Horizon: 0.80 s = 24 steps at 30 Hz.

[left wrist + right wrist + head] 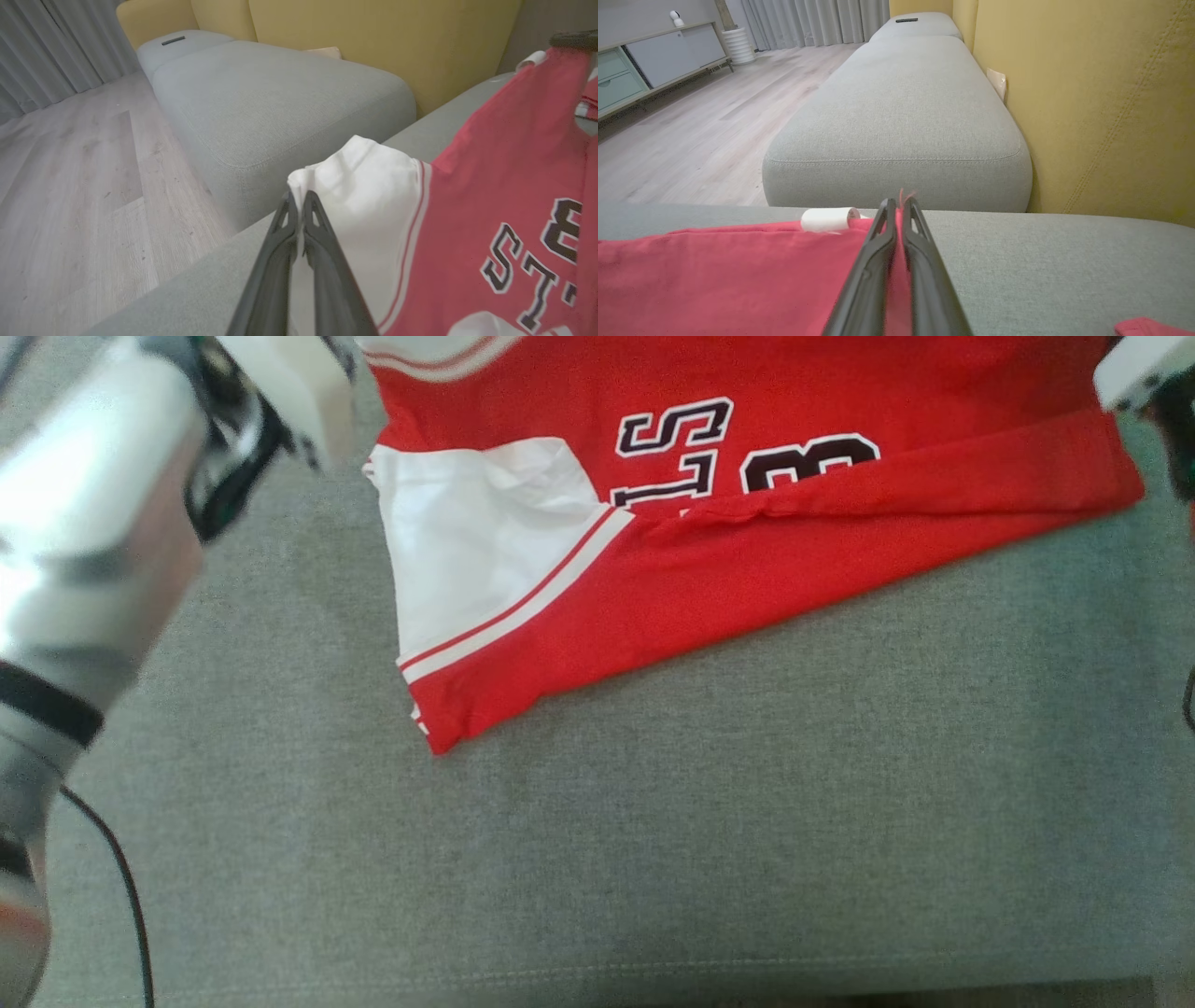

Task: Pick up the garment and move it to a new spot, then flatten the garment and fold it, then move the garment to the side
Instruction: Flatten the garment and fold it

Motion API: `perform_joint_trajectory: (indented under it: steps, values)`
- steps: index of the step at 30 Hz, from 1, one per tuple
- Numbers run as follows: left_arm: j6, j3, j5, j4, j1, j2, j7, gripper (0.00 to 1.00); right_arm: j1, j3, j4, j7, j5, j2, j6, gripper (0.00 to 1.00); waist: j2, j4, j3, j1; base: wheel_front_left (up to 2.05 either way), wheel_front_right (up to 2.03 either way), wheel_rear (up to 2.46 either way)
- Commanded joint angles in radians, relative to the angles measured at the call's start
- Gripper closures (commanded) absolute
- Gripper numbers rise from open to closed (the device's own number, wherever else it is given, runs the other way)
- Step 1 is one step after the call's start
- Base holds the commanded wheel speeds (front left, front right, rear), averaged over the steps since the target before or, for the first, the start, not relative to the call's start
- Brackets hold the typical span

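- Left pincer (299, 196), seen from my left wrist: the two dark fingers are pressed together with no gap at the tips. They pinch the edge of the white sleeve (364, 196) of the garment (504, 186), a red jersey with black, white-edged lettering.
- The cloth spreads from the pinch to the right of that view, over the grey sofa seat (196, 289). Beyond it I see a second grey cushion (280, 93), a yellow backrest (373, 37), a pale wooden floor (70, 186) and grey curtains (56, 42).
- From my right wrist, my right pincer (899, 203) is clamped just as tight. Red cloth is caught between its fingers, and a few red threads stick up past the tips.
- The garment runs off to the left of those fingers, hanging from them over the grey seat. A small white roll of cloth (829, 219) sits at its far edge, just beside the pincer.
- From my head, the garment lies across the upper part of the view over the grey seat. The white sleeve is on my left, and the folded red hem runs away to my right.
- My pale left forearm (93, 523) fills the upper left, near the sleeve. My right wrist housing (1139, 373) sits in the upper right corner, by the garment's right end.
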Motion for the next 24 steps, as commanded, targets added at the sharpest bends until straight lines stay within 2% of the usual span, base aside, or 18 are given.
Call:
perform_joint_trajectory:
  steps: [1, 6, 11, 18, 24]
  values:
    - [-0.006, 0.04, 0.016, -0.029, -0.007, 0.04, -0.005, 1.0, 0.035, 0.02, -0.029, -0.001, 0.026, -0.014, -0.001, 1.0, 0.0, 0.008, -0.013, 0.0, 0.0, 0.0, 0.0]
    - [-0.014, 0.029, 0.039, -0.096, 0.069, 0.074, -0.005, 1.0, 0.104, 0.08, -0.062, 0.034, 0.1, -0.074, -0.001, 1.0, 0.0, 0.022, -0.047, 0.0, 0.0, 0.0, 0.0]
    - [-0.018, -0.011, 0.022, -0.191, 0.148, 0.117, 0.003, 1.0, 0.178, 0.162, -0.109, 0.09, 0.151, -0.165, -0.001, 1.0, 0.0, 0.038, -0.084, 0.0, 0.0, 0.0, 0.0]
    - [-0.019, -0.075, -0.01, -0.368, 0.22, 0.189, 0.081, 1.0, 0.239, 0.249, -0.139, 0.159, 0.198, -0.281, -0.001, 1.0, 0.0, 0.052, -0.115, 0.0, 0.0, 0.0, 0.0]
    - [-0.02, -0.107, -0.05, -0.486, 0.254, 0.243, 0.17, 1.0, 0.26, 0.312, -0.161, 0.207, 0.209, -0.327, -0.001, 1.0, 0.0, 0.052, -0.125, 0.0, 0.0, 0.0, 0.0]
